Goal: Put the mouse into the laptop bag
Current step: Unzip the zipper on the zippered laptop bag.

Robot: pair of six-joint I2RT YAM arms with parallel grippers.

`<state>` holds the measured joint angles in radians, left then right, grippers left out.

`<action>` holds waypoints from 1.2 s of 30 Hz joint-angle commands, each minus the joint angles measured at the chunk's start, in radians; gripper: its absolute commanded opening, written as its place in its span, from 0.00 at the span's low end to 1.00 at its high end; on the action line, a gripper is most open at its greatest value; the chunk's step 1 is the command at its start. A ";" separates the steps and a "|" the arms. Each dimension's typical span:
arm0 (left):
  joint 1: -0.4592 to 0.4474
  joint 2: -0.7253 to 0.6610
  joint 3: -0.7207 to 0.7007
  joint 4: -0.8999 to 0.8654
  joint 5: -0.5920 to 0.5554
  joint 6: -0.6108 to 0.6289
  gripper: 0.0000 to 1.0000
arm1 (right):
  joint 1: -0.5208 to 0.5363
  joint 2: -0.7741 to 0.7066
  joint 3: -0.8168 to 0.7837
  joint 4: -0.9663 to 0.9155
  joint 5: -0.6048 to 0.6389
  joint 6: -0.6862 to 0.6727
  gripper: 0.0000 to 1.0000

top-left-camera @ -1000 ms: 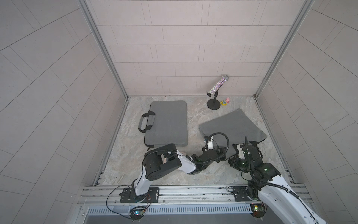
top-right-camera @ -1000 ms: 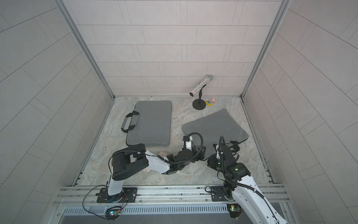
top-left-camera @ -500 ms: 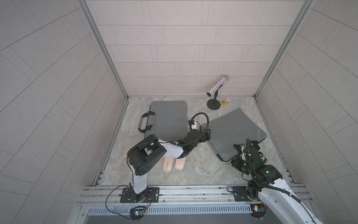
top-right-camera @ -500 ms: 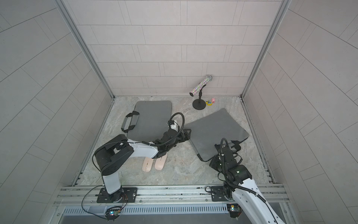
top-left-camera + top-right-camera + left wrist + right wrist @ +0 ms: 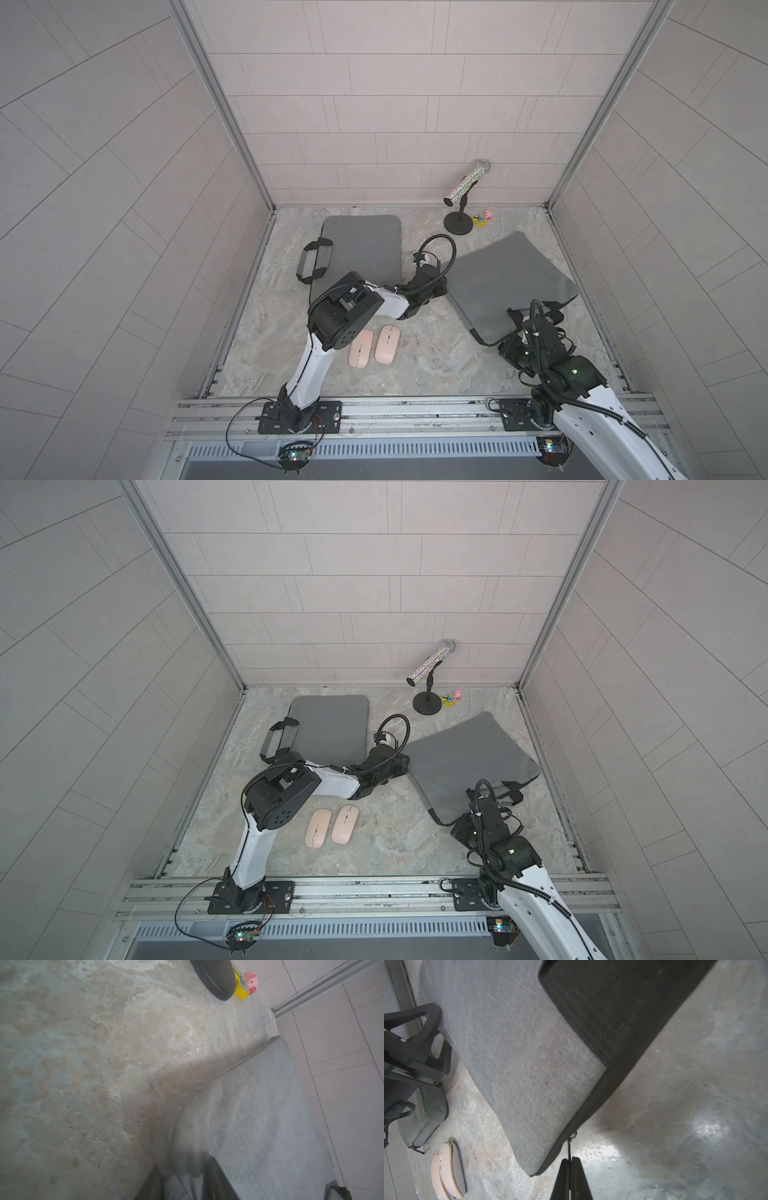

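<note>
Two pink mice [image 5: 359,348] [image 5: 387,338] lie side by side on the stone floor near the front, and both top views show them. The grey laptop bag [image 5: 511,282] lies tilted at the right. My left gripper [image 5: 444,286] is at its left corner; in the left wrist view the left gripper [image 5: 182,1162] is closed on the bag's grey fabric [image 5: 259,1118]. My right gripper [image 5: 572,1160] is shut on the thin zipper pull [image 5: 569,1147] at the bag's near corner. The mice [image 5: 446,1169] are apart from both grippers.
A second grey bag [image 5: 361,249] with a black handle lies at the back left. A glittery microphone on a black stand [image 5: 459,220] and small toys [image 5: 484,218] stand at the back wall. Aluminium rails [image 5: 415,409] run along the front edge.
My left arm swung from the front of the floor back to the bag's left corner and its jaws closed there. The bag turned and slid toward the right. The mice came into view.
</note>
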<state>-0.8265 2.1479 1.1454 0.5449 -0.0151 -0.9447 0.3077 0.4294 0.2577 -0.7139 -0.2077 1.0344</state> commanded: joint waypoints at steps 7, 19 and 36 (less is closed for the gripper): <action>-0.037 0.011 -0.020 0.030 -0.019 -0.023 0.00 | 0.086 0.000 -0.080 0.123 -0.076 0.131 0.00; -0.102 -0.057 -0.187 0.208 -0.107 -0.065 0.00 | 0.232 0.183 -0.063 0.332 0.008 0.230 0.00; -0.282 -0.302 -0.500 0.429 -0.347 -0.050 0.00 | -0.141 0.259 -0.020 0.203 -0.072 -0.021 0.00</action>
<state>-1.0412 1.8942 0.6472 0.8974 -0.4023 -1.0355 0.2344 0.6762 0.2279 -0.5346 -0.2871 1.0946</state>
